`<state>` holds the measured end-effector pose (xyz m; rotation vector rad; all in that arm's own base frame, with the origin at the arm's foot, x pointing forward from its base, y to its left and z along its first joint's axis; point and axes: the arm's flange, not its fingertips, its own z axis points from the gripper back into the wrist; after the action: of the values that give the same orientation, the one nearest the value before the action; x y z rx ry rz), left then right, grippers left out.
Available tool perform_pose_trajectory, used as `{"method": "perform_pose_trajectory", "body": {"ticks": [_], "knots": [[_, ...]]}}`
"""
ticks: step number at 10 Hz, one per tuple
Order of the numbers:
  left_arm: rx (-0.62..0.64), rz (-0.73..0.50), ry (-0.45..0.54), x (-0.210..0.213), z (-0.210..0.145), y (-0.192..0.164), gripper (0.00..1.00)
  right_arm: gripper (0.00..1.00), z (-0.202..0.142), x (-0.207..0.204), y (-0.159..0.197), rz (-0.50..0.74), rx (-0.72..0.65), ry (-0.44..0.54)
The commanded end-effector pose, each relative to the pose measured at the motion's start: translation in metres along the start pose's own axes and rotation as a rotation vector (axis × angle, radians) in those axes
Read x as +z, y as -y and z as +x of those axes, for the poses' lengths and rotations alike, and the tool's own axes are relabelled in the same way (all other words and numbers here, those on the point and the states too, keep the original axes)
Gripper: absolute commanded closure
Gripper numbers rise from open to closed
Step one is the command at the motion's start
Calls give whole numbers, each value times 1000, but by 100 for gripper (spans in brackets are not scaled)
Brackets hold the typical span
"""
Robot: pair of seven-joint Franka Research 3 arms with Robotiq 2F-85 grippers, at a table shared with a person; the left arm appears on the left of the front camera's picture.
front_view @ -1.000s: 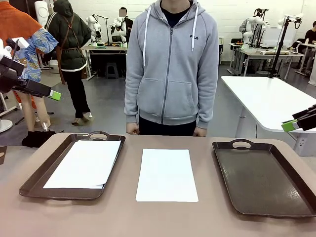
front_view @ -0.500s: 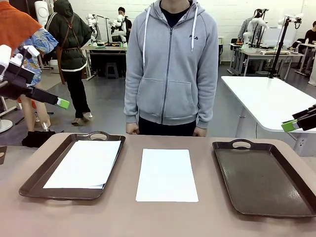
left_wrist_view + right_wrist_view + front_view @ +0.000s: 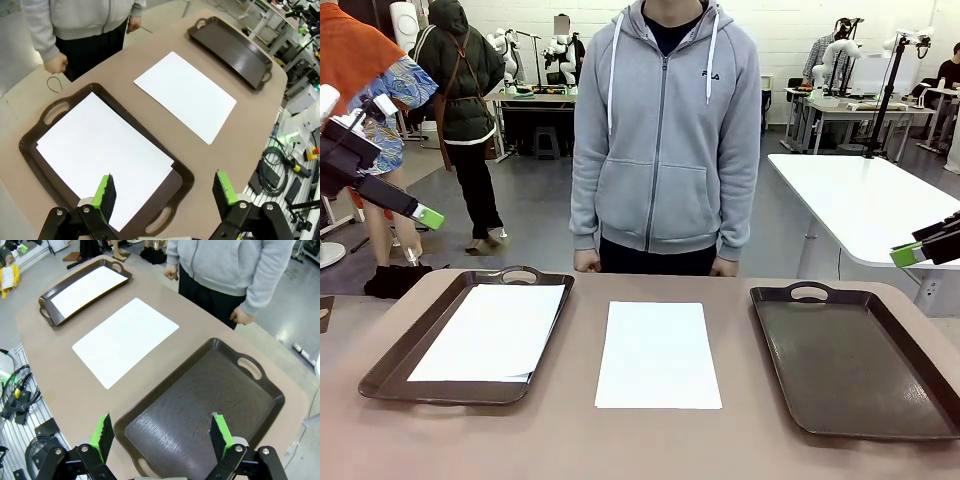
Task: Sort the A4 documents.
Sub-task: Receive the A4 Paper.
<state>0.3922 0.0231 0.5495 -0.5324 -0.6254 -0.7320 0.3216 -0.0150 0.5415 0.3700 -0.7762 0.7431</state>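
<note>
One white A4 document (image 3: 658, 353) lies flat on the bare table between two dark brown trays. More white A4 paper (image 3: 490, 330) rests in the left tray (image 3: 390, 365); how many sheets I cannot tell. The right tray (image 3: 850, 360) holds nothing. My left gripper (image 3: 425, 214) hangs open high above the table's left end; in its wrist view the gripper (image 3: 165, 190) looks down on the papered tray (image 3: 182, 172) and its paper (image 3: 105, 155). My right gripper (image 3: 912, 252) is open at the right edge, and in its wrist view (image 3: 161, 434) it is above the empty tray (image 3: 200, 400). Neither holds anything.
A person in a grey hoodie (image 3: 665, 130) stands at the far edge, fists (image 3: 587, 262) by the table rim. A white table (image 3: 870, 200) stands behind on the right. Cables and gear (image 3: 280, 170) lie on the floor beside the table.
My left gripper dipped lower and swung right, then drew back left a little. The right arm, the sheets and the trays have not moved.
</note>
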Motion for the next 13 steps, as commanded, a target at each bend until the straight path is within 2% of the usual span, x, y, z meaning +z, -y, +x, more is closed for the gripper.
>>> {"method": "perform_pose_trajectory", "body": {"ticks": [1,5,6,13], "knots": [[-17,-7,-17,-1,3,-5,0,0,0,-3,1,17,-2,7],[52,-2,-41,-6,9,-6,0,0,0,-3,1,17,-2,7],[14,-3,-32,-9,1,-2,0,0,0,-3,1,17,-2,7],[14,-3,-32,-9,1,-2,0,0,0,-3,1,17,-2,7]]}}
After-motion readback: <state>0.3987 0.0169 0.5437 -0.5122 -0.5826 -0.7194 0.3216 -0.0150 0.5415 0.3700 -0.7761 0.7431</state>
